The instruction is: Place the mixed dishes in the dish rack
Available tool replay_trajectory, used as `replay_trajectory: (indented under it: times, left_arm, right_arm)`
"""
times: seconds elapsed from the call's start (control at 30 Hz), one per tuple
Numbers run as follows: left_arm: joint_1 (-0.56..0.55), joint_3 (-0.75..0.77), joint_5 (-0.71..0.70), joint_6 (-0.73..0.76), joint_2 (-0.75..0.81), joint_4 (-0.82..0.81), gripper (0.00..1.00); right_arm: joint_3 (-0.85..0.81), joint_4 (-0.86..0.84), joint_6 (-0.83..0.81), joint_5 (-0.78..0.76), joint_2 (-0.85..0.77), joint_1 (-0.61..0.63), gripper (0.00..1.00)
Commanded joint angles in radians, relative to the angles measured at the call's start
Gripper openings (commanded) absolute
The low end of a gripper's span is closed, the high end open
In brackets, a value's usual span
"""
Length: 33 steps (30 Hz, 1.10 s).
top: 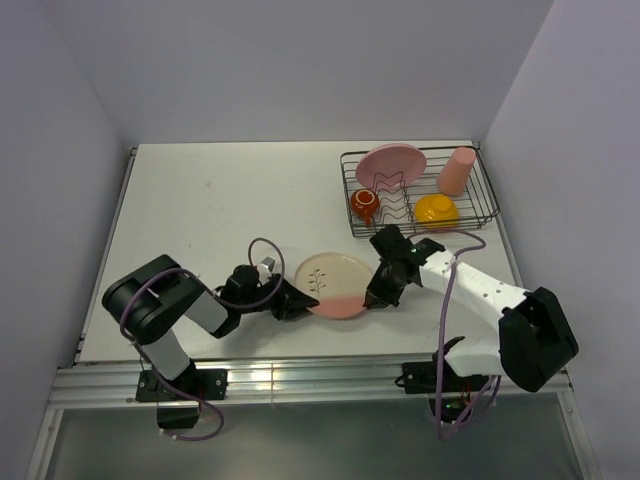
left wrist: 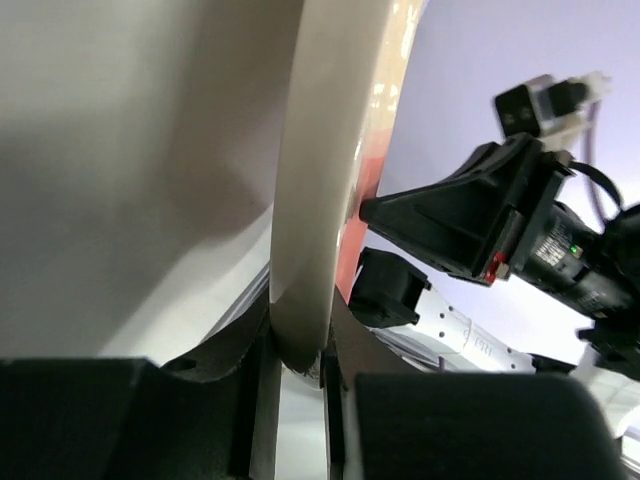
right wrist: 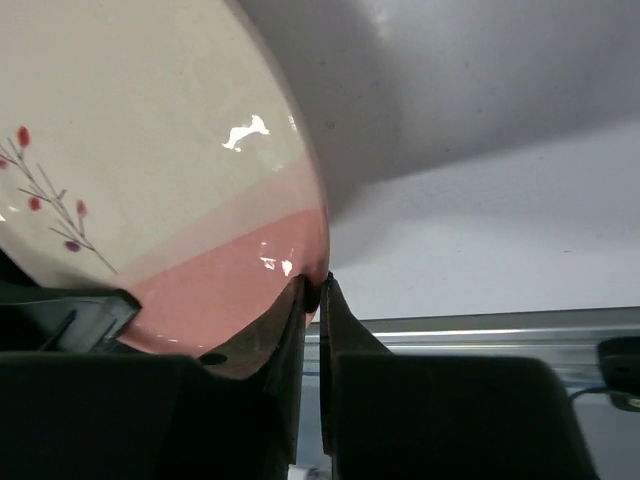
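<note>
1. Your left hand (top: 303, 300) is clamping the left rim of the cream leaf-motif plate (top: 335, 280).
2. Your right hand (top: 372, 296) is at that plate's pink right edge, over the worktop (top: 220, 190).
3. The dish rack (top: 347, 190), far right, is holding the pink plate (top: 392, 165), red-orange cup (top: 363, 204), yellow bowl (top: 437, 210) and pink tumbler (top: 456, 170).

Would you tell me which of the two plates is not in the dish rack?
The cream leaf-motif plate, held by the left gripper; the pink plate stands in the rack.

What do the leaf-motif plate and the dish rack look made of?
Leaf-motif plate: likely glazed ceramic, possibly melamine; glossy, with sharp highlights and a thick rounded rim. Dish rack: thin black wire, probably coated metal; sheen too small to judge.
</note>
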<state>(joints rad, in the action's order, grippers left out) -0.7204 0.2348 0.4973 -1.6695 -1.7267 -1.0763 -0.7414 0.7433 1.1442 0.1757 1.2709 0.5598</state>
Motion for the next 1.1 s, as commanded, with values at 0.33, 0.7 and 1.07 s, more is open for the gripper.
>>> replay_trajectory:
  times: [0.33,0.7,1.07]
  left_arm:
    - [0.029,0.443,0.138,0.585,0.230,1.173,0.00]
    - [0.029,0.692,0.110,0.714,0.262,1.604,0.00]
    - [0.038,0.781,0.193,0.662,0.248,1.695,0.00]
  right_arm:
    - [-0.351,0.131,-0.412,-0.081,-0.062,0.089,0.73]
    - [-0.441,0.153,-0.630,-0.309,-0.091,0.320,0.79]
    - [-0.509,0.149,-0.663,-0.493,-0.009,0.678,0.79]
